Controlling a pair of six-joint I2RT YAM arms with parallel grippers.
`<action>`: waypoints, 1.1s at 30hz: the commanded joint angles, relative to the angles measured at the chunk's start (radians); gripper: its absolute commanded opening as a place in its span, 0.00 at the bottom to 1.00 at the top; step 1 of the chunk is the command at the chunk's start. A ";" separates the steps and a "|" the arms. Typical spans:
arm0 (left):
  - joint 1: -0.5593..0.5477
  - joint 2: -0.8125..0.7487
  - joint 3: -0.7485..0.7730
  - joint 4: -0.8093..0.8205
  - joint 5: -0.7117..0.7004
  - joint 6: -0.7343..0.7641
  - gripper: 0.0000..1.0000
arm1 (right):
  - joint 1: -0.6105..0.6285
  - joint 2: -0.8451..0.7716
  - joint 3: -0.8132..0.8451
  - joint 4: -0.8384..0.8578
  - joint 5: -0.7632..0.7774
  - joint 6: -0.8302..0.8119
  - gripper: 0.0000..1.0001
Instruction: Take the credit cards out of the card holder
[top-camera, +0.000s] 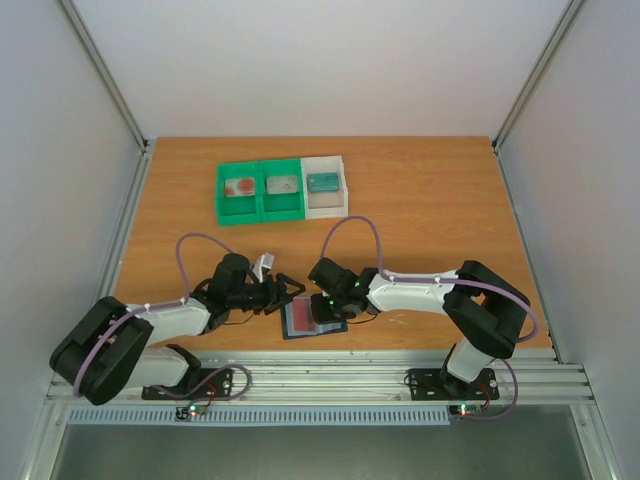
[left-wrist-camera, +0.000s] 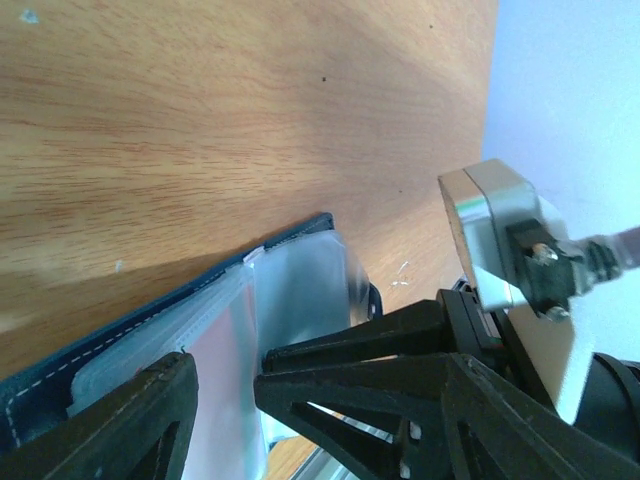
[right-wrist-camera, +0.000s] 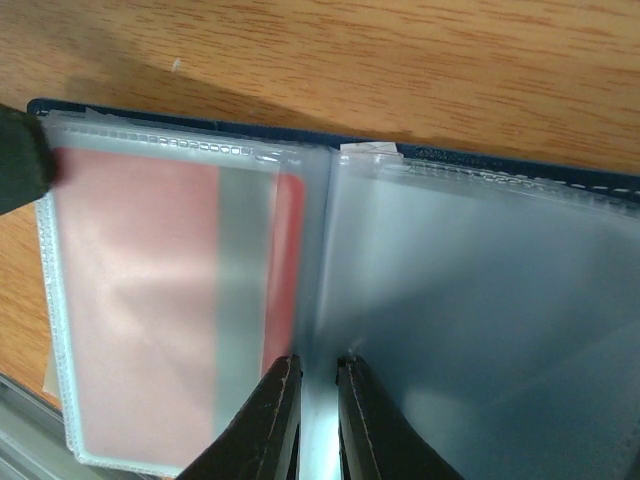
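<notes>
Card holder (right-wrist-camera: 470, 300), a flat blue-edged wallet with clear plastic pockets, lies spread open on the brown wooden worktop (top-camera: 430, 200). At the card holder's centre fold, we see the right tool (right-wrist-camera: 318, 362) closed to a sliver on the sleeve. At its far edge, the left tool (top-camera: 290, 289) stands spread and empty. A thin pinkish-red credit card (right-wrist-camera: 150, 300) sits in the pocket on that side.

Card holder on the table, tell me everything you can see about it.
The card holder lies open and flat on the wooden table, near its front edge. Its cover is dark blue with pale stitching; inside are clear plastic sleeves. One sleeve holds a pinkish-red card; the next looks empty. The right gripper, nearly closed, seems to pinch the fold between them. The open left gripper straddles one end.
</notes>
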 joint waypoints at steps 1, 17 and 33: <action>-0.005 0.062 -0.016 0.145 0.004 -0.013 0.68 | -0.005 0.009 -0.010 -0.004 0.012 0.016 0.12; -0.020 -0.047 -0.064 0.048 -0.050 -0.055 0.70 | -0.005 -0.008 -0.033 0.016 0.018 0.028 0.10; -0.020 -0.023 -0.058 0.012 -0.056 -0.011 0.71 | -0.005 -0.070 -0.018 0.041 -0.014 0.012 0.15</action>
